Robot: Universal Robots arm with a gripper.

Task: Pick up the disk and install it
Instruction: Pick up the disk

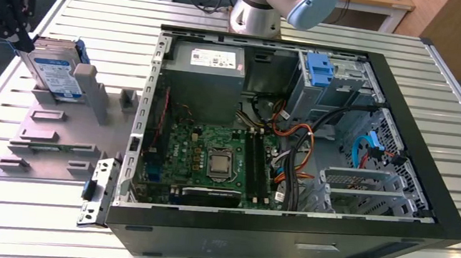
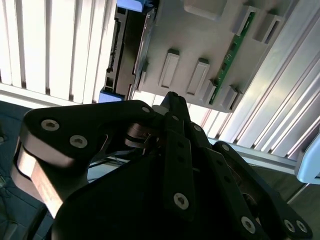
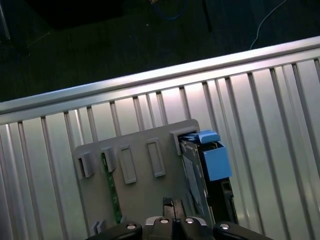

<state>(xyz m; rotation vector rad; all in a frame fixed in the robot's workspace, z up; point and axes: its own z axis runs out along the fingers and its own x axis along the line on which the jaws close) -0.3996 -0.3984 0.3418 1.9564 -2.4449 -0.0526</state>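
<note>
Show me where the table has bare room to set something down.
Bare table slats lie at the exterior view's lower left, bordering the grey fixture tray, and between that tray and the robot base. A narrow strip runs past the computer case on the exterior view's right. Crowded: inside the case, and around the upright disk, with the gripper close by.

Slatted metal table (image 1: 223, 19): grey holder plate (image 1: 45, 144) toward the exterior view's left, open computer case (image 1: 288, 237) just beside it
</note>
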